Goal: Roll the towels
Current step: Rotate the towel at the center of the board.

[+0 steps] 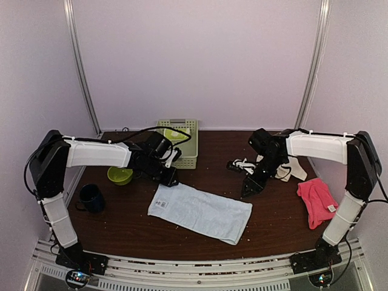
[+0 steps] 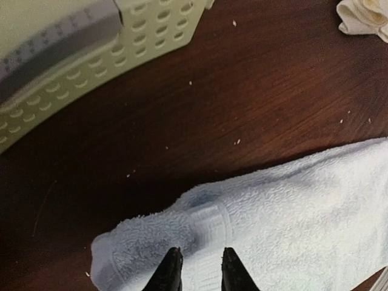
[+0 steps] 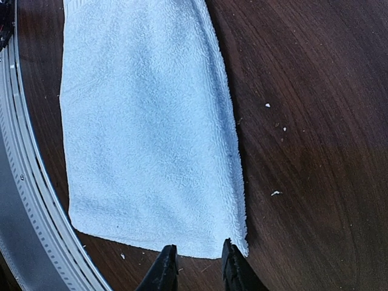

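Midway along the surface, toward its near edge, the light blue towel [image 1: 200, 211] [image 2: 273, 224] [image 3: 151, 121] lies spread flat and slanted. The left pincer [image 1: 170, 177] [image 2: 198, 274] sits over its left end with the tips narrowly apart. They do not pinch the cloth. The right pincer [image 1: 250, 189] [image 3: 197, 270] is at the towel's right end, its tips slightly apart over bare wood. The pink towel [image 1: 316, 201] lies by the right edge, the cream towel [image 1: 295, 170] farther back.
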`<act>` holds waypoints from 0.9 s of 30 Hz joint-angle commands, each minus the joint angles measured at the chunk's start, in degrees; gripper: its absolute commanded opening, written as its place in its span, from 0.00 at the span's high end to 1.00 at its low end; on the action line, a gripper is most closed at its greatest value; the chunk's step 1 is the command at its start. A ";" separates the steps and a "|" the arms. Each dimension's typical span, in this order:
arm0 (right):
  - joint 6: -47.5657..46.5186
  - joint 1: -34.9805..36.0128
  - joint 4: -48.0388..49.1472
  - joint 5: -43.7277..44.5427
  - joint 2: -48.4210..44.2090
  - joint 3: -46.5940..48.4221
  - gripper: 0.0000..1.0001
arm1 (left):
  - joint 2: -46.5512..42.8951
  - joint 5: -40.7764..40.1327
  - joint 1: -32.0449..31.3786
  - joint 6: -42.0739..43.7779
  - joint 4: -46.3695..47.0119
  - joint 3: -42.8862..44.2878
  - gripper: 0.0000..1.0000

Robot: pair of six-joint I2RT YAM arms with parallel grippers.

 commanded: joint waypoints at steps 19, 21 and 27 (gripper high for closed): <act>-9.38 10.89 1.41 -0.29 0.01 -14.51 0.74 | 13.13 -5.39 -0.65 5.60 5.98 4.45 0.45; -12.05 12.92 -2.12 -4.14 -1.02 -12.53 0.72 | 12.38 -5.16 -1.12 7.45 5.98 4.82 0.44; -16.89 13.23 -7.75 -7.12 -2.46 -10.21 0.69 | 3.74 -7.51 -4.05 10.33 2.82 4.02 0.40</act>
